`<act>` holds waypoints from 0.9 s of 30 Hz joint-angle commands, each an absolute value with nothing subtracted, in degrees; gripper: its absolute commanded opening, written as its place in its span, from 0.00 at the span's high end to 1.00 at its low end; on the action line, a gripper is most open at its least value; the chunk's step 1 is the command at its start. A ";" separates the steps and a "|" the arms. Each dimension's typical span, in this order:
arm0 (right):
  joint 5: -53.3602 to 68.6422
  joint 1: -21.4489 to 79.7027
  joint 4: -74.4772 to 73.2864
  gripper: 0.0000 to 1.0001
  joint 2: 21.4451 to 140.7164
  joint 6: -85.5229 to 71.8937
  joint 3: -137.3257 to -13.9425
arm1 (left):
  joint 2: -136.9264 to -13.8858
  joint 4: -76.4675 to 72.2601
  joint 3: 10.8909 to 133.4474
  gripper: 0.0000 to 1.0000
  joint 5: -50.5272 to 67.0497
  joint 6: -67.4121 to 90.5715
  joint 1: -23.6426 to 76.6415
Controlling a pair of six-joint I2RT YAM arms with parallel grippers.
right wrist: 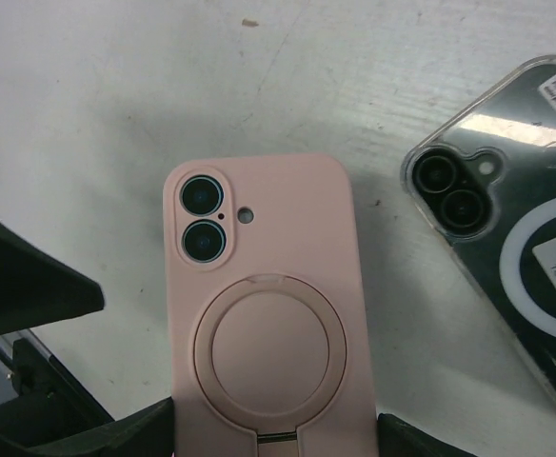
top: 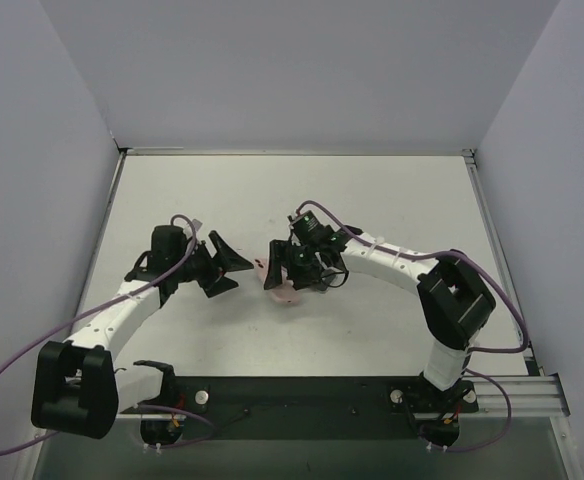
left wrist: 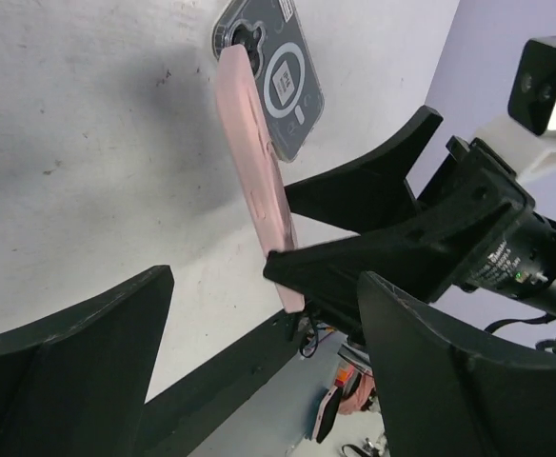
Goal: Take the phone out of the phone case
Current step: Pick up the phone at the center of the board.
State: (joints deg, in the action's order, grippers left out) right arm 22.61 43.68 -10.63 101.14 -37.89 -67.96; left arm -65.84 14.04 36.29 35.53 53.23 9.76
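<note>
table (right wrist: pixel 116 95), pink case (right wrist: pixel 259 238), clear case (right wrist: pixel 511 190) ("touch")

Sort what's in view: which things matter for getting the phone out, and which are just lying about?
Job: pink case; phone inside it; right gripper clamping the case; left gripper open beside it.
Lying about: clear-cased phone, flat on the table.
</note>
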 commanded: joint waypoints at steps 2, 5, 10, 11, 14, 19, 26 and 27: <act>24.08 46.40 -8.53 1.00 102.21 -39.02 -71.10 | -70.22 6.49 35.77 0.13 34.30 56.61 14.06; 23.64 47.63 -7.91 1.00 102.13 -39.73 -71.10 | -72.33 6.59 35.68 0.14 32.97 57.13 15.11; 23.21 49.13 -7.82 1.00 101.87 -39.99 -70.84 | -73.65 3.88 34.28 0.26 31.46 58.88 15.55; 23.03 49.22 -7.82 1.00 101.60 -40.16 -70.67 | -73.83 3.35 34.28 0.29 30.86 58.89 15.90; 22.68 49.74 -6.77 1.00 100.29 -40.87 -69.53 | -74.97 3.43 34.54 0.32 29.53 58.54 16.08; 22.76 50.01 -6.06 1.00 99.23 -41.40 -68.82 | -77.25 2.90 35.94 0.33 28.13 59.41 17.84; 23.20 50.98 -5.80 1.00 98.27 -41.84 -68.29 | -80.24 1.91 39.11 0.83 25.58 59.60 20.13; 23.12 50.89 -5.80 1.00 98.00 -41.84 -68.20 | -81.03 2.54 39.72 0.91 25.40 59.24 20.21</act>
